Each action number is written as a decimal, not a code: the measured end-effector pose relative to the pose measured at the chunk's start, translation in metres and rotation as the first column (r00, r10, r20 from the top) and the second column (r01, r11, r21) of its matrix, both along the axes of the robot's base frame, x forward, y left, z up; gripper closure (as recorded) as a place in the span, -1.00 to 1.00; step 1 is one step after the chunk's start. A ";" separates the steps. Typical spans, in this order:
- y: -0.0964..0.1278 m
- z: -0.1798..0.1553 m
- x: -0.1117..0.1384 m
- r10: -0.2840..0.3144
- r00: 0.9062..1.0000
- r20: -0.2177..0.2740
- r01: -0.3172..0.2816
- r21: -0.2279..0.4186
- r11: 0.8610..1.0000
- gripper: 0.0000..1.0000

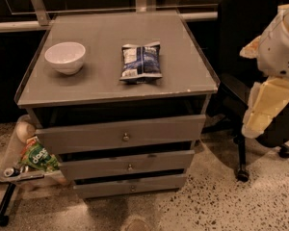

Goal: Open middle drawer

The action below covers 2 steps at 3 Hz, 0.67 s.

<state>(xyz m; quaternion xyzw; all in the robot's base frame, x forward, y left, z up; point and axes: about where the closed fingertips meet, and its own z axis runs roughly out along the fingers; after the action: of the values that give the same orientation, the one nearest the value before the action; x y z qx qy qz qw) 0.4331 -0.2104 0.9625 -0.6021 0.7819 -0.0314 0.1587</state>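
The grey cabinet [115, 81] has three drawer fronts stacked one above the other. The middle drawer [96, 168] is the mid-sized front, with a small round metal knob [130, 167]. It sits between the taller top drawer [86, 136] and the narrowest bottom drawer [106, 187]. Dark gaps show above each front. My gripper [267, 105], a cream part hanging under the white arm [279, 42], is raised at the right edge. It is well to the right of the cabinet and touches nothing.
A white bowl [65, 57] and a blue snack bag [141, 61] lie on the cabinet top. A black office chair [243, 47] stands right of the cabinet, behind my arm. A small stand holding a green packet [37, 159] is at the lower left. The floor is speckled.
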 end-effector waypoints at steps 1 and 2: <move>0.021 -0.049 -0.012 0.005 0.999 -0.047 -0.002 0.056 0.998 -1.00; 0.037 -0.123 -0.026 0.000 0.989 -0.145 0.016 0.112 0.994 -1.00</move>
<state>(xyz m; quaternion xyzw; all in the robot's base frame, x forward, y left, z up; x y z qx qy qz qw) 0.4075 -0.1733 0.8394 -0.5897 0.7943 0.0559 0.1352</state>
